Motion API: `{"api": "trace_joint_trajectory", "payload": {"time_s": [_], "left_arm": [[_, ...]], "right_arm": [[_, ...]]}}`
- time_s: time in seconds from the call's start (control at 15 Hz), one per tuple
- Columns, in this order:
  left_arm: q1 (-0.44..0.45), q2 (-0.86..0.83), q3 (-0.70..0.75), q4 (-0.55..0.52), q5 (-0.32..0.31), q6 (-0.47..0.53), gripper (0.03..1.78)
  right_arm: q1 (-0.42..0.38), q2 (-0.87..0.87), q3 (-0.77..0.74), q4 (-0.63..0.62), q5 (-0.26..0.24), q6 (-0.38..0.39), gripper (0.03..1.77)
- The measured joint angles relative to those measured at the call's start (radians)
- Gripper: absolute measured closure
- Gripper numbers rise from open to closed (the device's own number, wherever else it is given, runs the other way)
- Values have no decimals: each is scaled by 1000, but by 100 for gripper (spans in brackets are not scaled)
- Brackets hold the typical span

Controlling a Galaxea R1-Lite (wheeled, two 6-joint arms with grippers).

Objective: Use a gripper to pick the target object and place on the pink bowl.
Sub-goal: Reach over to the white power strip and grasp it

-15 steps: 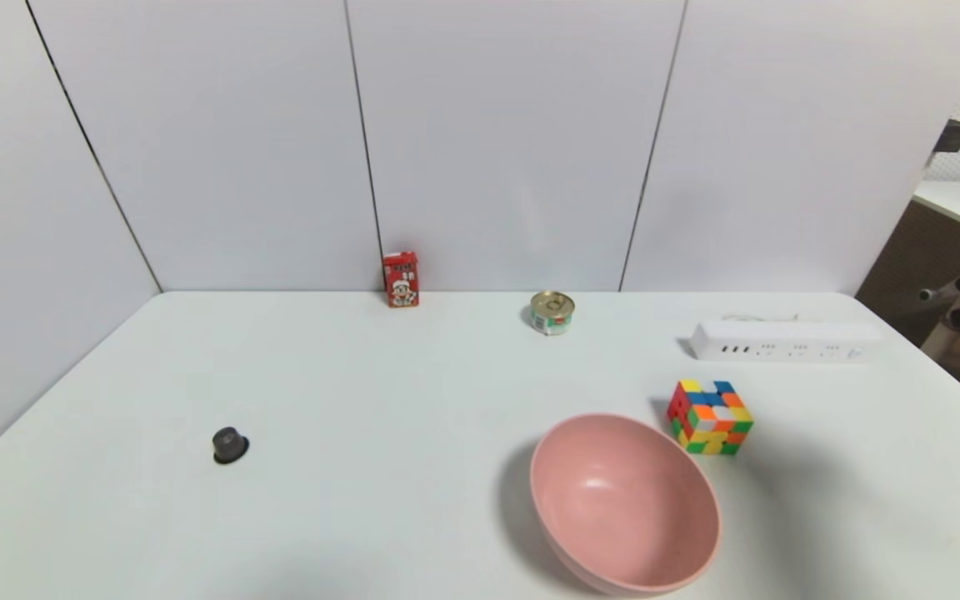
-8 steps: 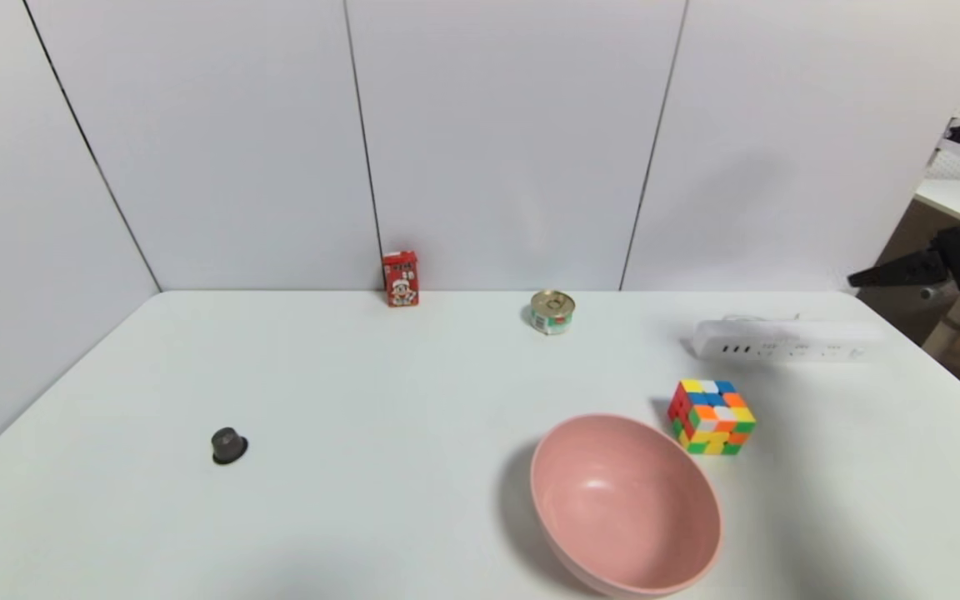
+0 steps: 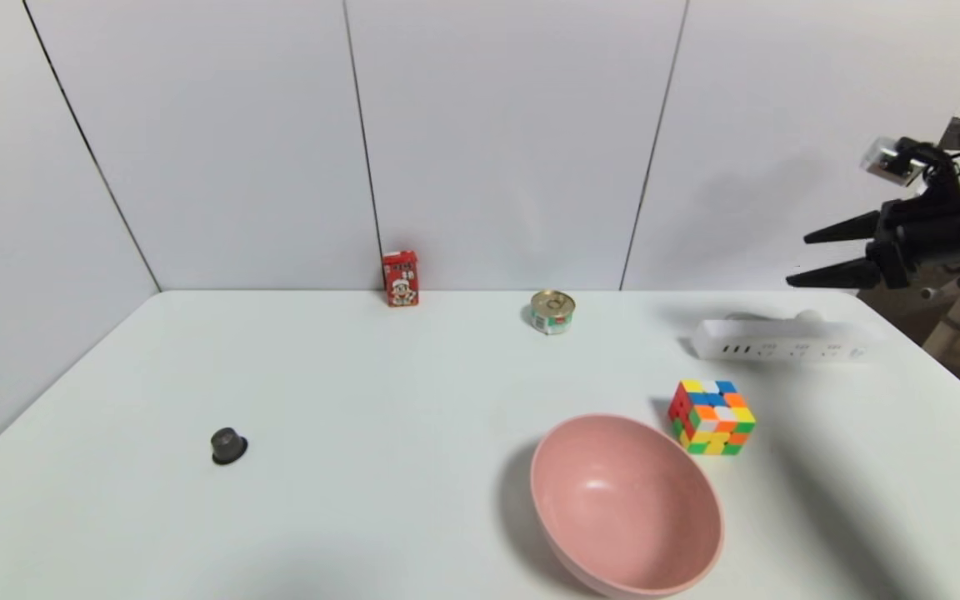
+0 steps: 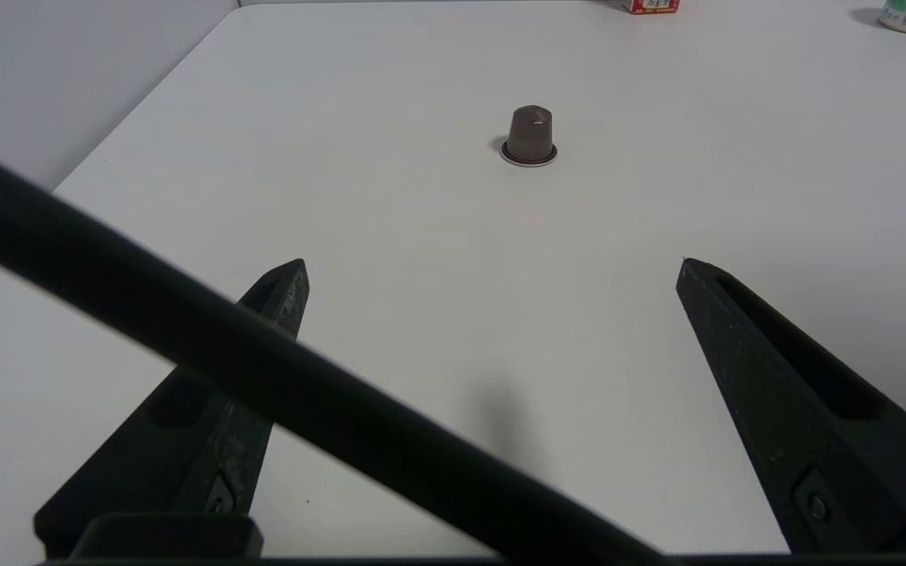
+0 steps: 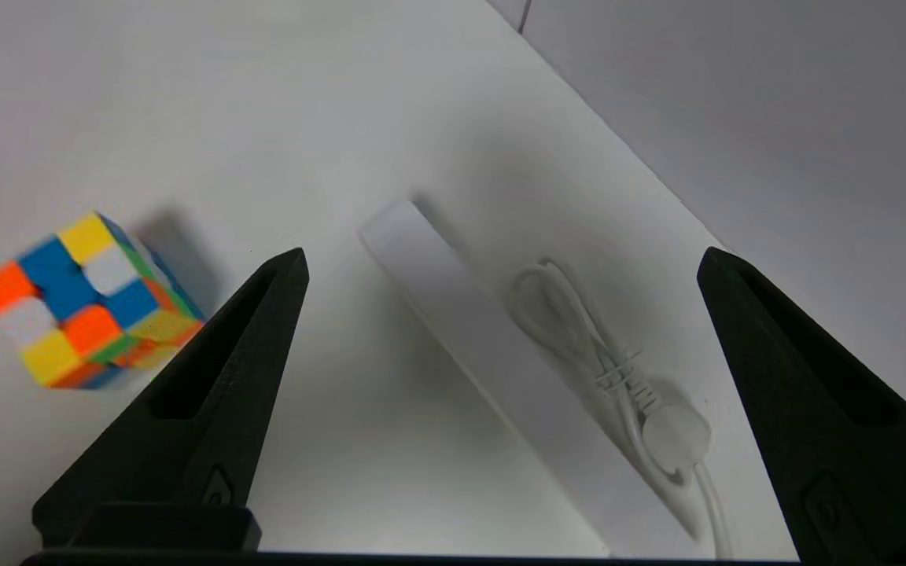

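The right pincer (image 3: 807, 256) hangs in the air at the far right edge of the scene, its two pointed black fingers (image 3: 842, 227) spread wide with nothing between them, tips aimed leftward and slightly down. It is above and apart from the white power strip (image 3: 776, 341), which lies flat on the white counter (image 3: 363, 400) at about two o'clock from the counter's middle, its coiled white cord (image 5: 618, 369) just behind it. At seven o'clock from the strip sits a multicoloured puzzle cube (image 3: 712, 417), and beside that, at its seven o'clock, the pink bowl (image 3: 626, 504), standing empty near the counter's front edge. Farther off, a small tin can (image 3: 552, 312) and a red carton (image 3: 401, 279) stand toward the back, the carton against pale grey wall panels (image 3: 513, 142). A small dark capsule (image 3: 228, 445) rests alone at eight o'clock. The left pincer (image 4: 492, 271) is low at the counter's near side, spread open and holding nothing, pointing toward that capsule.
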Motion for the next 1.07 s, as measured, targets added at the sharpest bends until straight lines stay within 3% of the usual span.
{"api": "trace_joint_trajectory", "payload": {"time_s": [0.33,0.47,0.73,1.07], "left_arm": [[0,0,0,0,0,0,12],[0,0,0,0,0,0,12],[0,0,0,0,0,0,12],[0,0,0,0,0,0,12]], "right_arm": [[-4,108,-14,39,34,-295,9],[-6,132,-14,40,38,-380,9],[-5,167,-14,40,20,-430,9],[4,176,-20,42,-71,-410,9]]}}
